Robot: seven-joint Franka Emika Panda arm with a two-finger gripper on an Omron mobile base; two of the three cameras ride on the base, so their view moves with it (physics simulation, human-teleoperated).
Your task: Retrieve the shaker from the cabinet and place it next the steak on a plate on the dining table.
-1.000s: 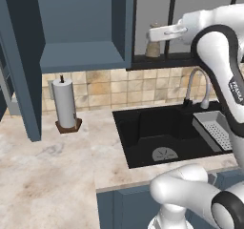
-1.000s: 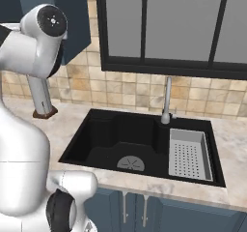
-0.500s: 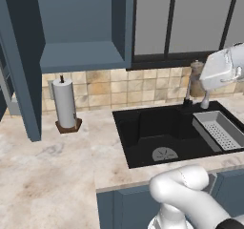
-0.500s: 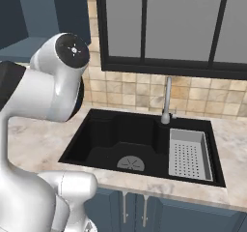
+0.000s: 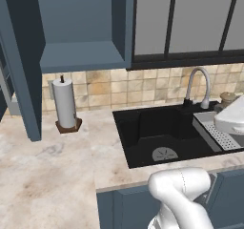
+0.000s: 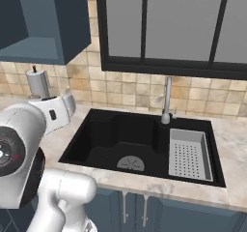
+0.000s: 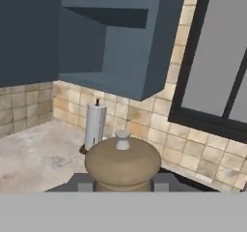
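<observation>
The tan wooden shaker (image 7: 123, 162) with its small knob top sits close in the hand view, and my gripper (image 7: 123, 183) is shut on it, a grey finger (image 7: 83, 183) on each side. In the left base view the shaker (image 5: 228, 98) pokes up above my white hand at the right edge, over the sink's drying rack (image 5: 220, 133). The blue-grey wall cabinet (image 5: 81, 56) stands open up on the left, its shelf bare. The steak, the plate and the dining table are out of view.
A white paper-towel roll (image 5: 65, 104) stands on the marble counter (image 5: 47, 175) below the cabinet. A black sink (image 5: 159, 132) with a curved faucet (image 5: 198, 82) lies to the right. A black-framed window sits above it.
The arm has swung right and down from beside the cabinet, carrying the shaker to the right edge over the drying rack. The base has stayed put.
</observation>
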